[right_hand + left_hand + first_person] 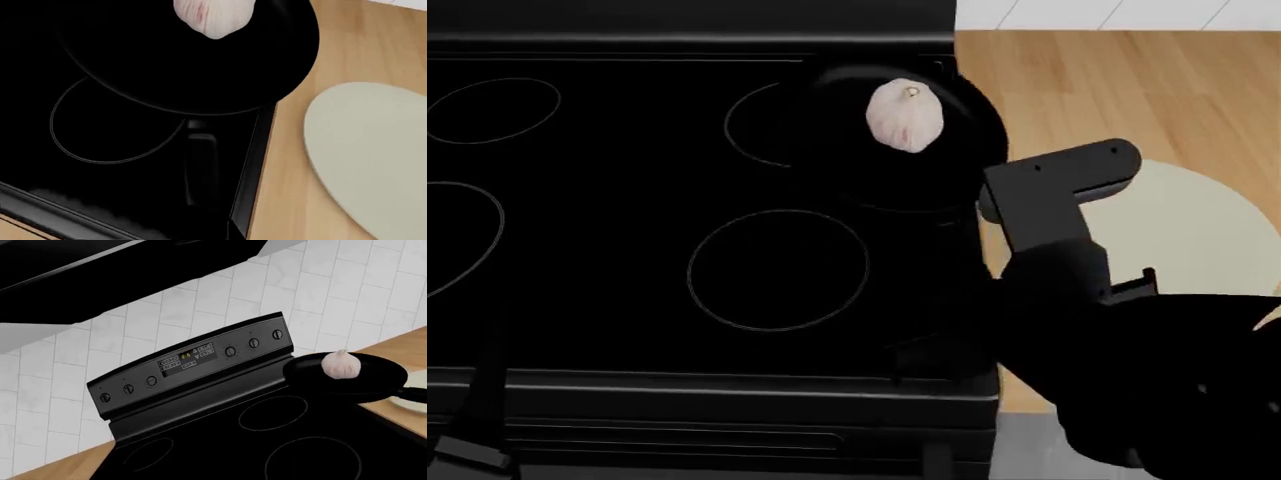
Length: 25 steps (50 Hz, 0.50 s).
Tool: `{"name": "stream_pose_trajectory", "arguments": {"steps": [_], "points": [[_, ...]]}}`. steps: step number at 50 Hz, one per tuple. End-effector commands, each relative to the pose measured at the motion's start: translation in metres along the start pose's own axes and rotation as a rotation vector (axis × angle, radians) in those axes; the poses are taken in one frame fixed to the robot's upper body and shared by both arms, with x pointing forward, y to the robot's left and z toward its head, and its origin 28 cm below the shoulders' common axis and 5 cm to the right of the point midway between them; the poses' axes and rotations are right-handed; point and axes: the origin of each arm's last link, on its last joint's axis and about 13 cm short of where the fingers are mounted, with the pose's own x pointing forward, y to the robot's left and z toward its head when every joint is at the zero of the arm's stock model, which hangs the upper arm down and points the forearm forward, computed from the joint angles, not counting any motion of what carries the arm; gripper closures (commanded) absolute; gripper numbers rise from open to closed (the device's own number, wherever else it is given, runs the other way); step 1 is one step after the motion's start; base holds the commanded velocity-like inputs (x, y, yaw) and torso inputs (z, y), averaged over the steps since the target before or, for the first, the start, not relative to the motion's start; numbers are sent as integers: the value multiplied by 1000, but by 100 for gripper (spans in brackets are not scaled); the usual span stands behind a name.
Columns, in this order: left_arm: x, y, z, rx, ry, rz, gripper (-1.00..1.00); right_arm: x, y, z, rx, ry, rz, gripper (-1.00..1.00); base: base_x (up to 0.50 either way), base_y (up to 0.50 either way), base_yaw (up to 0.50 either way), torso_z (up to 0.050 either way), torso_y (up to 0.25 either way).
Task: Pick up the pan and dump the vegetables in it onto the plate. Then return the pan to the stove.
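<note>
The black pan (pixel 894 140) is at the stove's back right, its rim reaching past the stove's edge over the wood counter. It looks lifted off the glass in the left wrist view (pixel 347 377). The garlic bulb (pixel 905 115) lies in it, also seen in the left wrist view (pixel 341 365) and the right wrist view (pixel 213 17). The pan's handle (pixel 200 165) runs back to my right gripper (pixel 200 212), which is black on black and appears shut on it. The cream plate (pixel 1194 235) lies on the counter right of the pan. My left gripper is partly in view at the lower left edge of the head view.
The black cooktop (pixel 627 250) has several thin burner circles. Its control panel (pixel 193 362) stands against a white tiled wall, under a dark hood (pixel 100 275). The wood counter (pixel 1094 90) runs to the right. My right arm (pixel 1054 200) stands between the pan and the plate.
</note>
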Motion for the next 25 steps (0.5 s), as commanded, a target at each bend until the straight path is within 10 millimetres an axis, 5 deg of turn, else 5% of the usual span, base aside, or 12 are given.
{"name": "stream_pose_trajectory", "arguments": {"steps": [1, 11, 25], "points": [[-1, 0, 0, 4, 2, 3, -100, 1, -25, 7, 125, -134, -50, 100, 0, 0, 0, 0, 10], [-2, 2, 10, 22, -26, 9, -100, -10, -41, 6, 233, -206, -57, 100, 0, 0, 0, 0, 2], [-8, 0, 15, 37, -39, -3, -100, 17, -53, -2, 308, -151, -52, 100, 0, 0, 0, 0, 1]]}}
